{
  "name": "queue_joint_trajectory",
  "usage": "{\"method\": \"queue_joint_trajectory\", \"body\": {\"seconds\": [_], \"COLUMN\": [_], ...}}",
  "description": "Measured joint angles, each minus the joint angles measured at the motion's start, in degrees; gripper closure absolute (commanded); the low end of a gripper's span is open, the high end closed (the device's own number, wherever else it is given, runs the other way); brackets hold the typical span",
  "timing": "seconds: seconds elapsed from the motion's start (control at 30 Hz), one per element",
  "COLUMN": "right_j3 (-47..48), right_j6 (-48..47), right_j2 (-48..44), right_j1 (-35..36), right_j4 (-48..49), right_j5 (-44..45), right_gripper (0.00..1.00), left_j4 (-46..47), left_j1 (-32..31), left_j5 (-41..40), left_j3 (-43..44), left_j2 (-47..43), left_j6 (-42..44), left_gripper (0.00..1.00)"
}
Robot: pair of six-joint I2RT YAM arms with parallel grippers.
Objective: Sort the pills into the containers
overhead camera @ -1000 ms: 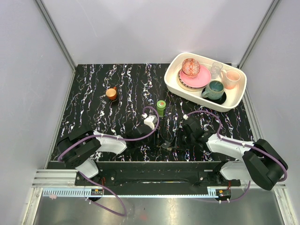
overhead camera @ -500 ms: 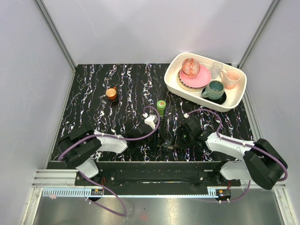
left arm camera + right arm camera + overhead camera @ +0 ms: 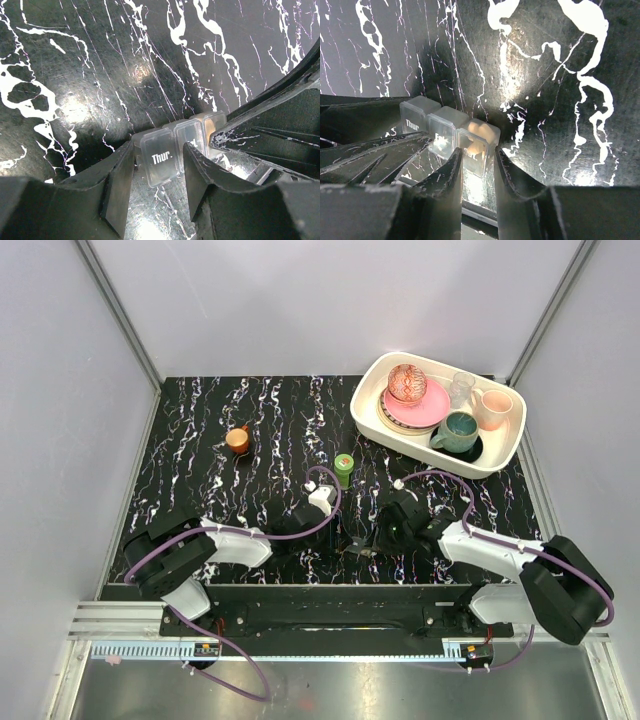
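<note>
**Pill box held from both ends near the front edge of the table**

Pill box [image 3: 172, 145]: a small strip of clear-lidded square cells held tipped up on its side over the black, white-veined table [image 3: 200, 440], close to the near edge, between the two arms. The left gripper [image 3: 159, 156] straddles the cell marked "Thur.", with its two dark fingers [image 3: 117, 192] pressed against that cell's sides. The right gripper [image 3: 477, 155] straddles the cell at the opposite end, and its fingers [image 3: 512, 187] are closed snugly on that cell's walls. Tan pills [image 3: 479, 131] show through that end lid. The middle cell's label is partly hidden.

Judging by its look, the box is thin, hard plastic: very light, stiff and smooth. It would probably slide on the glossy tabletop under a push and twist if squeezed off-centre. The side walls, where both sets of fingers now sit, seem the safest place to grip. The hinged lids look like the weak part, so prying a lip needs a gentle touch while the other arm steadies the strip.

A green bottle [image 3: 344, 468] stands just behind the box, and an orange cup [image 3: 238, 439] sits well apart to the left.
</note>
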Motion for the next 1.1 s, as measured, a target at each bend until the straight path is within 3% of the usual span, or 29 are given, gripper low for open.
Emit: {"method": "queue_joint_trajectory", "body": {"seconds": [0.1,0.23,0.27,0.47,0.83,1.1], "right_j3": [-0.2,-1.73,-2.12,-3.72,-4.59,-4.59], "right_j6": [-0.87,-3.23,-3.82,-5.95,-8.39,-9.25], "right_j2": [-1.36,-3.91,-4.55,-6.62,-9.84,-13.81], "right_j1": [0.0,0.0,-0.02,-0.07,-0.09,-0.33], "right_j4": [0.07,0.44,0.48,0.87,1.2,1.31], "right_j5": [0.66,1.29,1.27,0.81,0.63,0.83], "right_gripper": [0.98,0.77,0.67,0.5,0.44,0.42], "left_j4": [0.13,0.35,0.35,-0.02,-0.44,-2.89], "left_j1": [0.0,-0.63,-0.81,-1.77,-2.78,-3.15], "left_j5": [0.15,0.66,0.9,2.6,5.22,5.95], "left_j3": [0.0,0.37,0.46,0.7,0.74,1.6], "left_j2": [0.09,0.52,0.61,0.74,0.74,0.15], "left_j6": [-0.02,-0.02,-0.02,0.02,-0.02,-0.42], "left_gripper": [0.55,0.55,0.55,0.55,0.54,0.48]}}
